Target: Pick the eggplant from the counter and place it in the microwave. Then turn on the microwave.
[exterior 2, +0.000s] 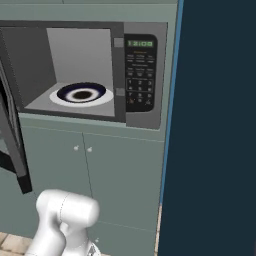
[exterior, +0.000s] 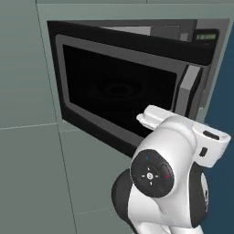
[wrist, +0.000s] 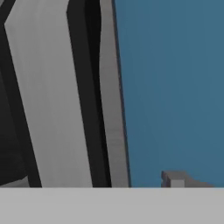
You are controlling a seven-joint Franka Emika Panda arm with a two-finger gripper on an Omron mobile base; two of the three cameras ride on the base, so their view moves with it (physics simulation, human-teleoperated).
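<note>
One white arm [exterior: 173, 173] nearest, finger spread unclear; beyond, one open microwave [exterior 2: 142, 75] with one plate [exterior 2: 81, 94] inside.

My arm [exterior: 176, 146] rises from low in the left base view, bent sharply. A round dark joint cap [exterior: 152, 173] faces the camera, and the white upper link reaches forward and up from it. In the right base view the rounded white elbow [exterior 2: 67, 212] sits low on the left. One of my finger tips [wrist: 175, 178] shows, small and grey, low in the hand view; I cannot tell how wide my jaws stand.
</note>
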